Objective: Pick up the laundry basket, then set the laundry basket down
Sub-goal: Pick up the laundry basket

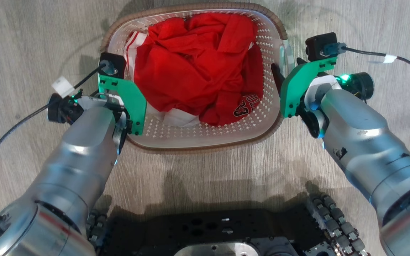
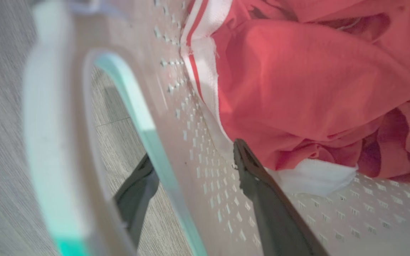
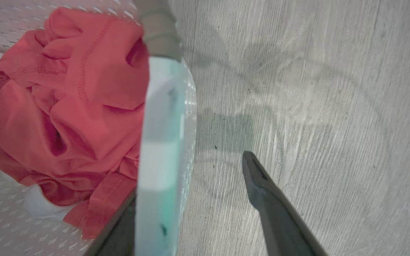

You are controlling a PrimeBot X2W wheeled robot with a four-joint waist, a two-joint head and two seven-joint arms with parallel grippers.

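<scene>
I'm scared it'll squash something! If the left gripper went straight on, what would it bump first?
Probably the red clothes: the left gripper straddles the basket wall, its inner finger almost at them.

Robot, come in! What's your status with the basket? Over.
Left claw open, astride laundry basket wall. Right claw open, astride its handle. Basket on floor. Red clothes crowd left claw's inner finger.
</scene>
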